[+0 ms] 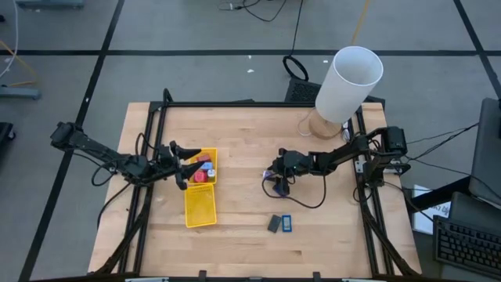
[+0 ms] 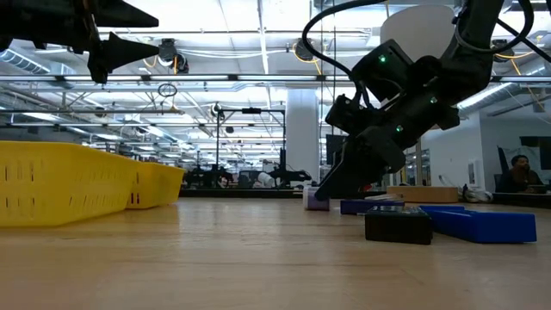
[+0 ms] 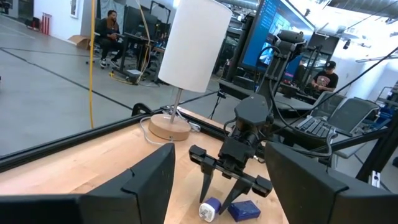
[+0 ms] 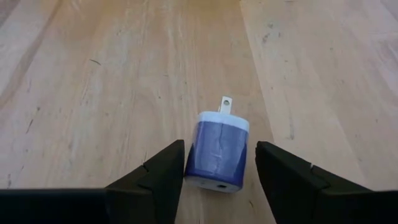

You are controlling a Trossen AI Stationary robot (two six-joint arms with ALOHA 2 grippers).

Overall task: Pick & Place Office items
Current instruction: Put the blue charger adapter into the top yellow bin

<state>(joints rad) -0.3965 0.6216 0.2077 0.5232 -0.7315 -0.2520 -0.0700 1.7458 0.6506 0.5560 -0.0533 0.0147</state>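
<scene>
Right hand (image 1: pixel 275 182) sits low at mid-frame in the high view, fingers apart around a blue plug adapter (image 4: pixel 217 151) without pinching it. Only the right wrist view shows the small gaps on both sides (prong pointing away, adapter lying on the surface (image 1: pixel 235 133)). Left wrist view adds a second blue piece (image 3: pixel 245 210) just beside it. Left hand (image 1: pixel 185 161) hovers open over the yellow tray (image 1: pixel 200 210), centre-left, red and blue pieces (image 1: pixel 203 169) in its upper compartment. Grey rectangle (image 1: pixel 273 224) and blue rectangle (image 1: pixel 286 223) lie lower centre.
</scene>
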